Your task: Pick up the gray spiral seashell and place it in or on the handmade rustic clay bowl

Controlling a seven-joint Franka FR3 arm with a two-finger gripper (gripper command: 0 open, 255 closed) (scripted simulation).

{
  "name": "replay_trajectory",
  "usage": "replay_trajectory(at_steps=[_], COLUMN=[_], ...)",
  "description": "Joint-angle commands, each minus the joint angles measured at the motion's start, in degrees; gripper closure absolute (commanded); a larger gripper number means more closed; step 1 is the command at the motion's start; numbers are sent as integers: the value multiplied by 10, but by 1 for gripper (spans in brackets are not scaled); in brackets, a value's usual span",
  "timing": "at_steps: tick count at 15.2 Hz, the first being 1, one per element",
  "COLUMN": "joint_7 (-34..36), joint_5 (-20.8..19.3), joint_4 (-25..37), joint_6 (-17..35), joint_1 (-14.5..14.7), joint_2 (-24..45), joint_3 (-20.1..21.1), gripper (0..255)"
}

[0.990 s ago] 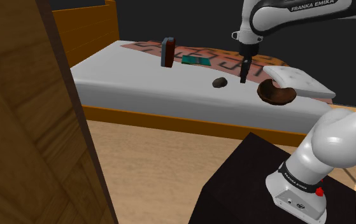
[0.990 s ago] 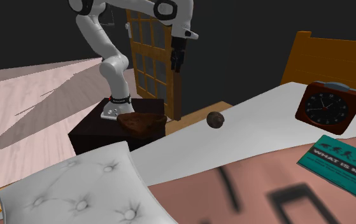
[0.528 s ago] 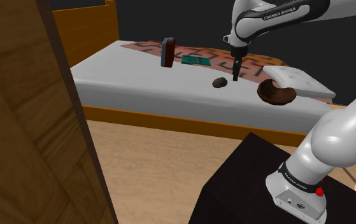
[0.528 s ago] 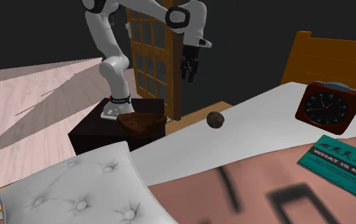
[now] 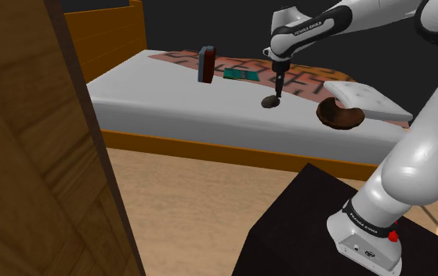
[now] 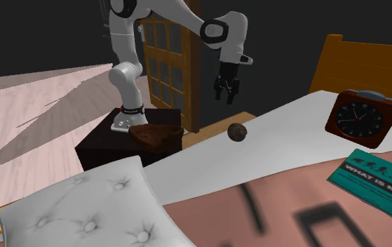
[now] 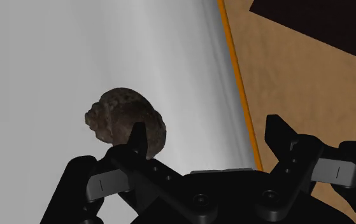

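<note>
Over seashell point(image 7: 122, 114): gripper point(image 7: 207, 126) spread, prob. no contact.

Your arm has shifted a short way over the bed point(image 5: 170, 98) in the past second. It carried the gripper point(image 5: 277, 86) away from the brown bowl point(image 5: 341, 123), toward the shoulder view's left and downward, and it now hangs just above the seashell point(image 5: 270, 102). In the second exterior view its fingers, one dark bar before, now show apart.
</note>
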Motion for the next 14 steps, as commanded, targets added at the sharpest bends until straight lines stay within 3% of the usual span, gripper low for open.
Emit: replay_trajectory(at_steps=[1,8,14], joint_7=[-22,-91,-91], joint_5=[6,31,32], joint_4=[39,199,178], joint_6=[9,16,55], joint_1=[-6,-37,-45], joint_2=[42,192,209], joint_3=[-4,-3,-5], gripper=[0,0,0])
